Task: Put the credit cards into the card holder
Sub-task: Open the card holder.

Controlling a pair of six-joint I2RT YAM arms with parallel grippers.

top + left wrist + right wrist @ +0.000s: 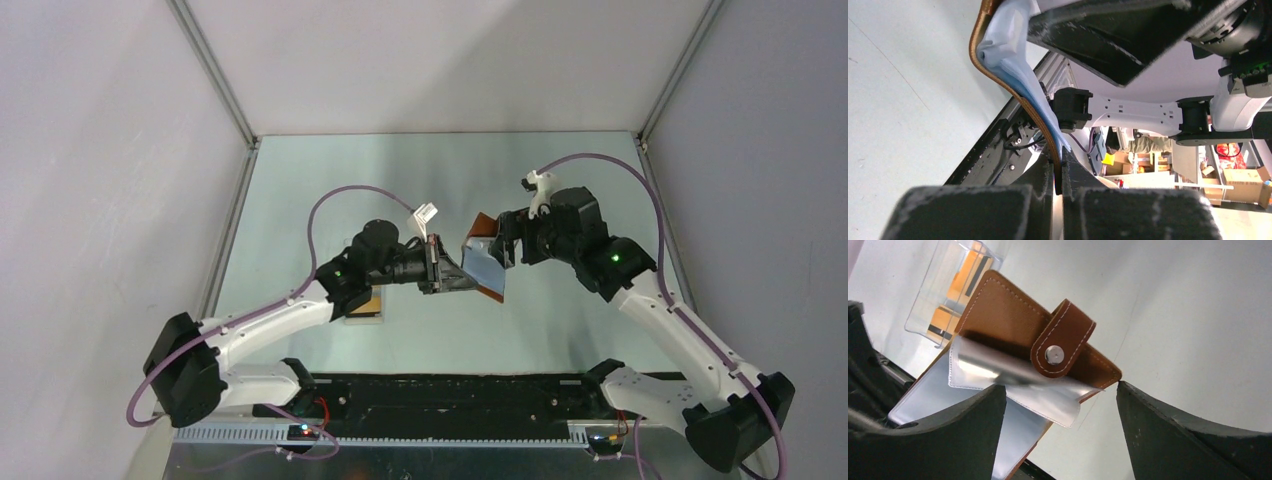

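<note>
Sagging card holder (1013, 325) is pinched at edge by closed left hand (1058, 192); right hand (1059, 390) held wide, empty. Light, floppy; leather-edge grip advised.

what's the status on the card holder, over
Left gripper shut on card holder edge, holder open. Right gripper open, facing it. Credit cards in clear box. Nothing blocking seen.
</note>
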